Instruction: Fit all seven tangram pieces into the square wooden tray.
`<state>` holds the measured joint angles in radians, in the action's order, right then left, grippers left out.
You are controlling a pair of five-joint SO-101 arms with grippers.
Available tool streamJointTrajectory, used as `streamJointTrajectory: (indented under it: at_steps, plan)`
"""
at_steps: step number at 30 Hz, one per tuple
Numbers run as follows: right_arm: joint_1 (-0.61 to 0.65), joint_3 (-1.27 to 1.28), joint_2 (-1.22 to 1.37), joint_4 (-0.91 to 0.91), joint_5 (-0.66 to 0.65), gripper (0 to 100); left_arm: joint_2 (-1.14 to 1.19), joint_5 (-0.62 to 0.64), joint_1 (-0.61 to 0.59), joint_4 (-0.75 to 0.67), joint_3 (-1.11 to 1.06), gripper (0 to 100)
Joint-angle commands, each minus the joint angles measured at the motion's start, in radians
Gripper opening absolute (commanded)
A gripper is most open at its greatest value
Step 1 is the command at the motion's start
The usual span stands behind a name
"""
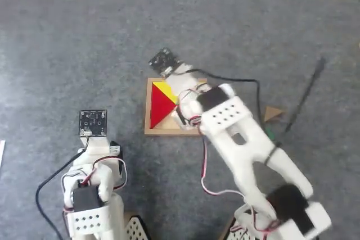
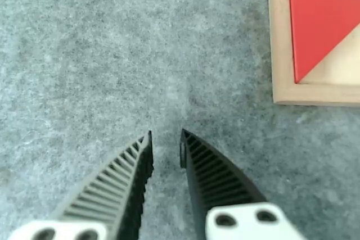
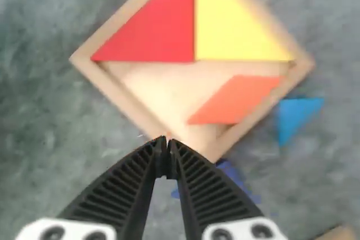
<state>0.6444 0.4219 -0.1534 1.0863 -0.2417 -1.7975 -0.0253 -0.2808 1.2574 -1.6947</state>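
The square wooden tray (image 1: 169, 131) lies mid-table and holds a red triangle (image 1: 159, 109) and a yellow triangle (image 1: 165, 89). The right wrist view shows the tray (image 3: 121, 93) with the red triangle (image 3: 154, 29), the yellow triangle (image 3: 230, 26) and an orange parallelogram (image 3: 236, 99) inside. A blue triangle (image 3: 295, 115) lies just outside its rim, and a darker blue piece (image 3: 236, 184) sits on the carpet beside my fingers. My right gripper (image 3: 167, 141) is shut and empty, just off the tray's corner. My left gripper (image 2: 166, 134) is slightly open over bare carpet, short of the tray (image 2: 278, 54).
A tan triangle (image 1: 273, 113) and a small green piece (image 1: 270, 134) lie on the grey carpet to the right of the tray, near the right arm. A black cable (image 1: 304, 94) runs across the carpet at the right.
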Motion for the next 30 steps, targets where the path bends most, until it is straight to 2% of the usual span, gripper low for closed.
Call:
streamJointTrajectory:
  at_steps: [1, 11, 16, 25, 30]
  plan:
    - [0.031, -0.006, 0.030, 0.027, 0.054, 0.8, -0.018, 0.000, 0.003, 0.003, 0.012, 8]
    - [0.025, -0.017, 0.205, 0.024, 0.112, 0.8, -0.018, 0.000, 0.003, 0.003, 0.012, 8]
    - [-0.002, -0.029, 0.268, -0.042, 0.106, 0.8, -0.018, 0.000, 0.003, 0.003, 0.012, 8]
    - [-0.013, -0.032, 0.189, -0.007, 0.106, 0.8, -0.018, 0.000, 0.003, 0.003, 0.012, 8]
    - [-0.051, -0.029, 0.166, -0.056, 0.112, 0.8, -0.018, 0.000, 0.003, 0.003, 0.012, 8]
